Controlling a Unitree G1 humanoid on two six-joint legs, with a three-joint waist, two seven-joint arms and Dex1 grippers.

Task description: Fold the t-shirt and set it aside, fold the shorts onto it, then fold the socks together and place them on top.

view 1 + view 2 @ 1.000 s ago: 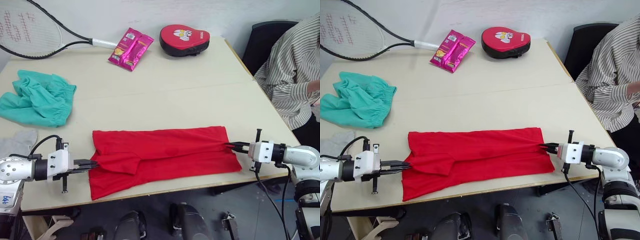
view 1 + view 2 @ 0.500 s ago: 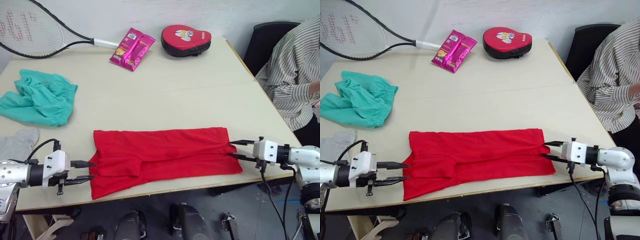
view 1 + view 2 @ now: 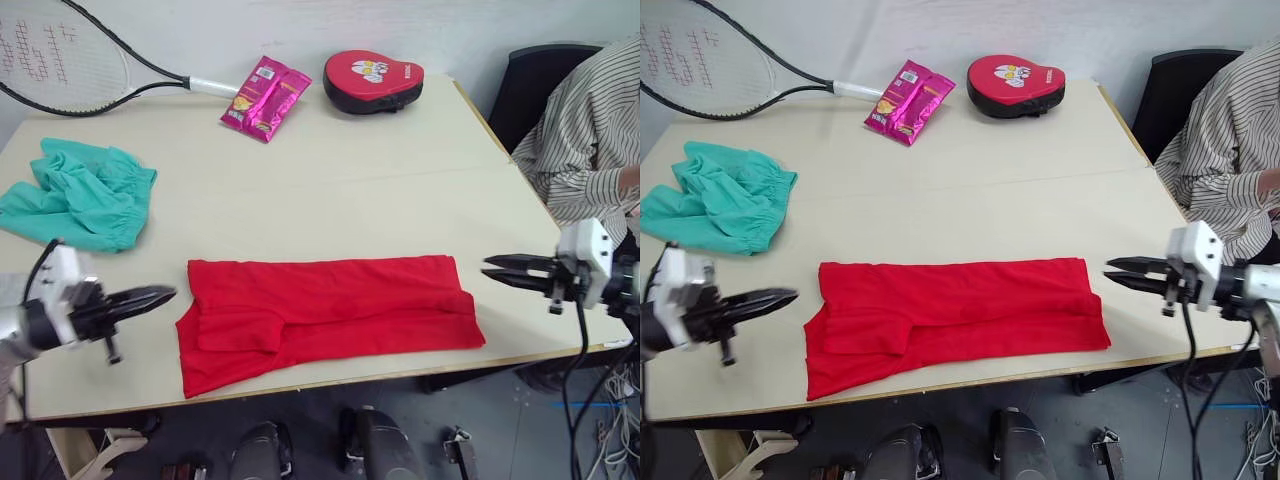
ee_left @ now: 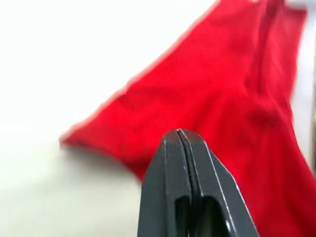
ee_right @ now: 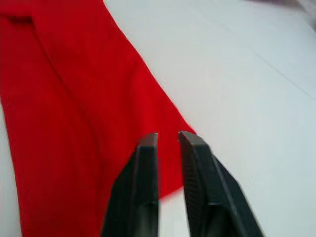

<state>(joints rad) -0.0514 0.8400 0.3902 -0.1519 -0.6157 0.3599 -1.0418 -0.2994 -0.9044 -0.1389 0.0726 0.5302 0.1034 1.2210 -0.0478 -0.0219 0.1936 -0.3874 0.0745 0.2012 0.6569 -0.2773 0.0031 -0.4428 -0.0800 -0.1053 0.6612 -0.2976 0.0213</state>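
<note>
The red t-shirt (image 3: 325,315) lies folded into a long band near the table's front edge, with one sleeve tucked at its left end. My left gripper (image 3: 170,293) hovers just left of that end, shut and empty, and the shirt (image 4: 222,94) shows beyond its fingertips. My right gripper (image 3: 487,267) hangs a little off the shirt's right end (image 5: 74,98), open by a narrow gap with nothing in it. The teal shorts (image 3: 82,192) lie bunched at the far left. The socks are out of view.
A tennis racket (image 3: 60,60), a pink snack packet (image 3: 262,97) and a red padded oval pad (image 3: 370,78) lie along the back. A person in a striped shirt (image 3: 590,130) sits by a black chair (image 3: 530,80) at the right. The bare table (image 3: 330,200) stretches behind the shirt.
Both grippers have let go of the shirt's ends and drawn back outward. The left one has shut. The shirt lies where it was.
</note>
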